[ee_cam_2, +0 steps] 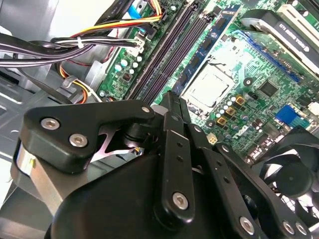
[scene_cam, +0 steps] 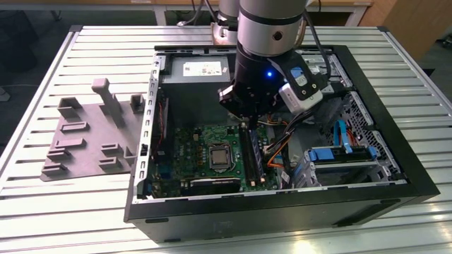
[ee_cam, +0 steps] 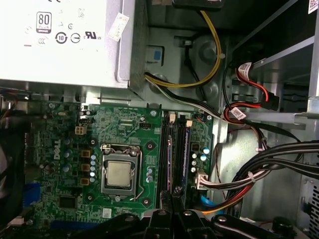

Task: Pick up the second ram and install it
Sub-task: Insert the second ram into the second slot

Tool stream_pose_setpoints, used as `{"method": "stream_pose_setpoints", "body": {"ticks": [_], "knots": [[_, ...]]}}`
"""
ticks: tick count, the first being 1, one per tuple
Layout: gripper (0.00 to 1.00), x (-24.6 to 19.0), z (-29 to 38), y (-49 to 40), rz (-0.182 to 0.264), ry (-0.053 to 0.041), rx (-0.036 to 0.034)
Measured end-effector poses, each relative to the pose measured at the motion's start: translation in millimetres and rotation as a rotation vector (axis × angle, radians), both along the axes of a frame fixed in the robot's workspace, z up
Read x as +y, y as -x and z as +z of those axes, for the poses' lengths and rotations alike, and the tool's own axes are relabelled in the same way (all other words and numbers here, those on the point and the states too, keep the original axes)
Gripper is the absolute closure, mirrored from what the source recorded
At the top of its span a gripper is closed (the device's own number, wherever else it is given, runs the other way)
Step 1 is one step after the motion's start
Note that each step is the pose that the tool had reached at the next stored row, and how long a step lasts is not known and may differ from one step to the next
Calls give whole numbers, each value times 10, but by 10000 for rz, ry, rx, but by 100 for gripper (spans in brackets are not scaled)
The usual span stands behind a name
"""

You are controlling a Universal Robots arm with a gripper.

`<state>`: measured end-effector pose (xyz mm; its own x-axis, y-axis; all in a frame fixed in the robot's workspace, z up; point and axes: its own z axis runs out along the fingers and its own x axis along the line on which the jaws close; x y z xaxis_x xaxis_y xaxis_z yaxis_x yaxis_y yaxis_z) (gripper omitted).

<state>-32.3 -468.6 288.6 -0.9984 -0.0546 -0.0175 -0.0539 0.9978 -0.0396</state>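
Slatted tabletop [scene_cam: 84,211] carries an open computer case [scene_cam: 282,211]; its black rim hems the tool [scene_cam: 247,120], fingers together, clamped on the second ram [ee_cam: 170,164], upright over the black slots [scene_cam: 249,151] beside the processor socket [ee_cam: 119,174]. Cables [scene_cam: 282,145] crowd the exterior view's right.

The gripper [ee_cam_2: 172,102] is matt black metal with bright screw heads, the circuit board [ee_cam: 124,149] is glossy green under a dull silver processor lid [ee_cam: 119,174], the power supply [ee_cam: 65,40] is metal with a printed white label, and the holder block [scene_cam: 88,135] is matt grey plastic.
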Motion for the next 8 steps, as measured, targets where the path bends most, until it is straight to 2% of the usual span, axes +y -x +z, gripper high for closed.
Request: {"method": "stream_pose_setpoints", "body": {"ticks": [8], "knots": [[88, 0, -63, 0, 0, -4, 0]]}}
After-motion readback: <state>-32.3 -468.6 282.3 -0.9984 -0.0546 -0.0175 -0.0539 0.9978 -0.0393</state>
